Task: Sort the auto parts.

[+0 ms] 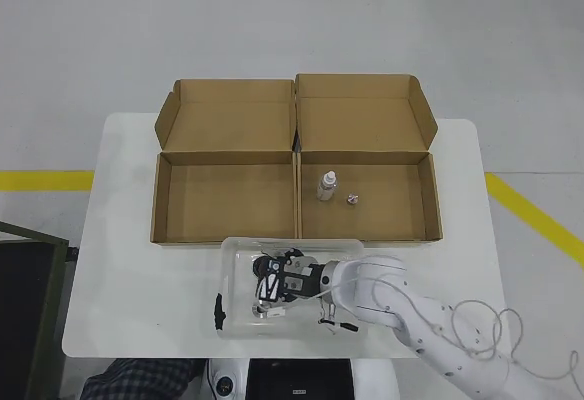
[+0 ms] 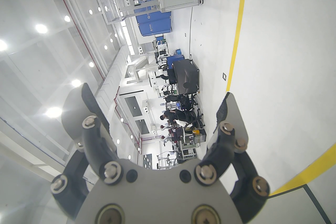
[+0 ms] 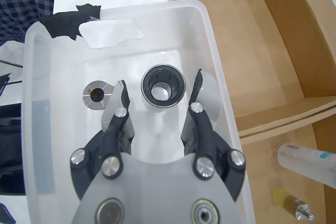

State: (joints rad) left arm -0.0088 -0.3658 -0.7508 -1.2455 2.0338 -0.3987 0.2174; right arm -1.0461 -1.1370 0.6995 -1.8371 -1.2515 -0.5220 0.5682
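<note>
Straddling an upright black-rimmed bearing [image 3: 163, 89], the right gripper [image 3: 160, 79] stands released, jaws parted to either side, inside the clear bin [image 1: 292, 241] at the table's [image 1: 452, 300] 6 o'clock edge. A steel bushing [image 3: 96, 95] stands just beside one finger. The cardboard box [image 1: 392, 205] at the bin's 1 o'clock holds a small bottle [image 1: 327, 185] and a small metal part [image 1: 353, 199]. The left gripper [image 2: 157, 92] is released, grasping nothing

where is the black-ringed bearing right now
In the right wrist view, the bearing stands in the clear bin, flanked by the open right gripper, a silver bushing beside it.
</note>
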